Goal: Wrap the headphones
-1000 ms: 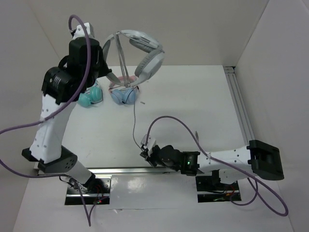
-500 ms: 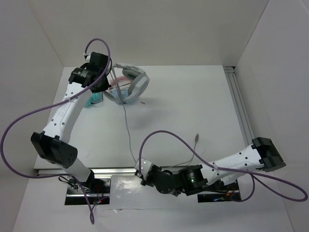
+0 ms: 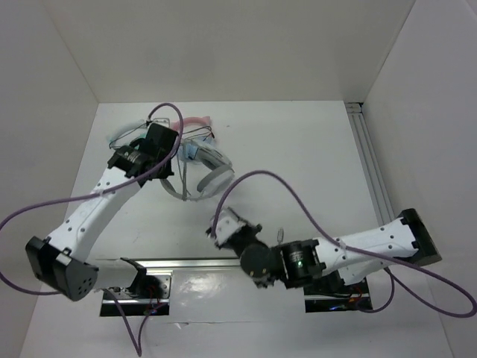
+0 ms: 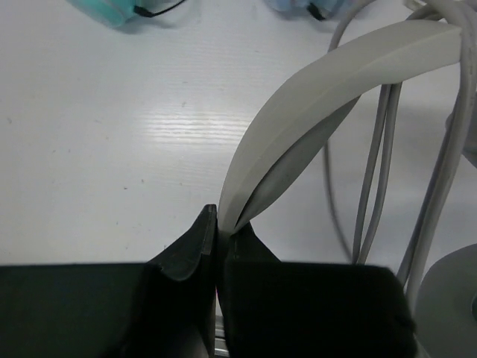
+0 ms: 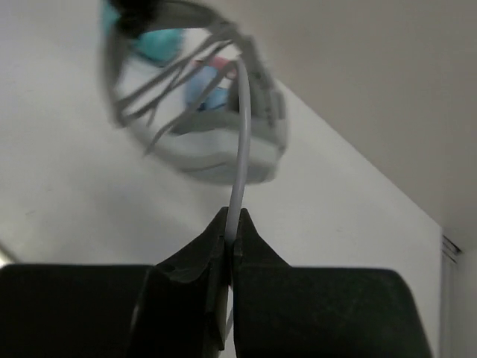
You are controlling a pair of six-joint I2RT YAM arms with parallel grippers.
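Since our left gripper [image 4: 221, 227], pinching the headband [image 4: 335, 82], swung the headphones [image 3: 207, 177] down, more cable [image 5: 240, 138] wraps them. Our right gripper [image 5: 230, 225], near them, pinches the cable.

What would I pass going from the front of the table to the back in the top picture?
The right gripper pinching the cable, then the headphones, then the pink pair at the back.

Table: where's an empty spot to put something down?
The big bare stretch of table between the headphones and the side rail is free. The far left corner is crowded: left gripper, pink pair, teal pair. The right gripper pinches the cable near the front.
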